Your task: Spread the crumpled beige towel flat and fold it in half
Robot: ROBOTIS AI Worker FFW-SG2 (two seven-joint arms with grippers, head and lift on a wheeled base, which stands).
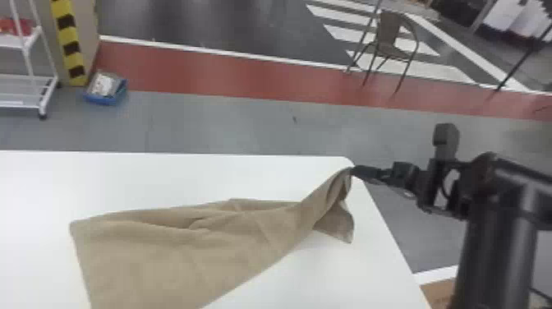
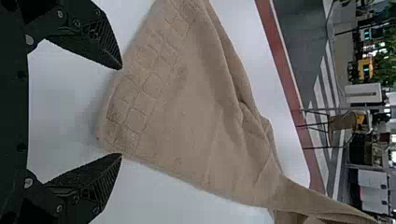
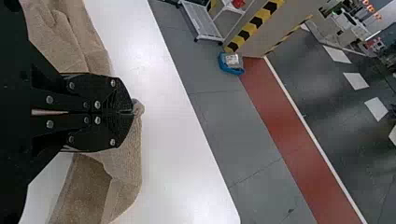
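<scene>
Nearest the left wrist camera is the black two-fingered left gripper (image 2: 121,111), its jaws wide apart and clamped on nothing. They face the embossed end of the crumpled beige cloth towel (image 1: 176,250), perhaps so that this end can be caught and drawn opposite the other hold; whether the tips touch it, I cannot tell.

The towel lies on the smooth white tabletop (image 1: 123,181), stretching from the near left toward the far right corner. There the matching black right gripper (image 3: 133,112) has its jaws together on a pinch of towel at the edge. That hold seems meant to raise the bunched end and put some pull through the cloth, so the creases can open. Below it a loose flap hangs folded under, which is likely why the end is lifted: laid down like this, it would stay doubled. Flattening is unfinished; folding must wait.
</scene>
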